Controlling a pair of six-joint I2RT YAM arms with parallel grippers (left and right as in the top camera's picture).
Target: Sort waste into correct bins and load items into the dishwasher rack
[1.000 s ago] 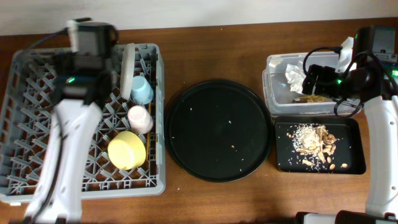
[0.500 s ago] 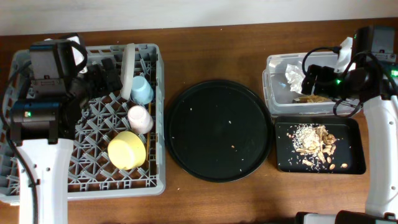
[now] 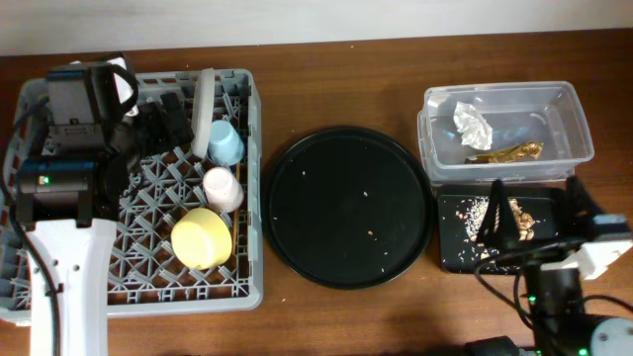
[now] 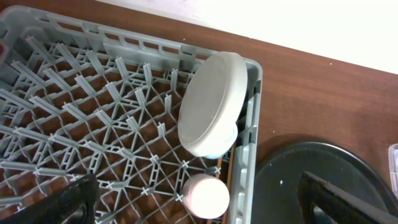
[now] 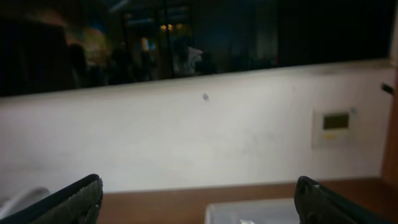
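The grey dishwasher rack at left holds a pale plate on edge, a light-blue cup, a pink cup and a yellow bowl. A thin brown strip by the rack's right wall may be the chopsticks. My left gripper is open and empty above the rack. In its wrist view it is near the plate and pink cup. The clear tub holds the tissue and gold wrapper. The black tray holds food scraps. My right gripper is open, empty, over that tray.
The large round black tray lies in the middle with a few crumbs on it. The right wrist view faces the back wall, with the fingers wide apart and the tub's rim at the bottom edge.
My right arm has pulled back from over the clear tub to above the black tray of food scraps, leaving the wrapper in the tub. My left arm shifted left earlier and has since held still.
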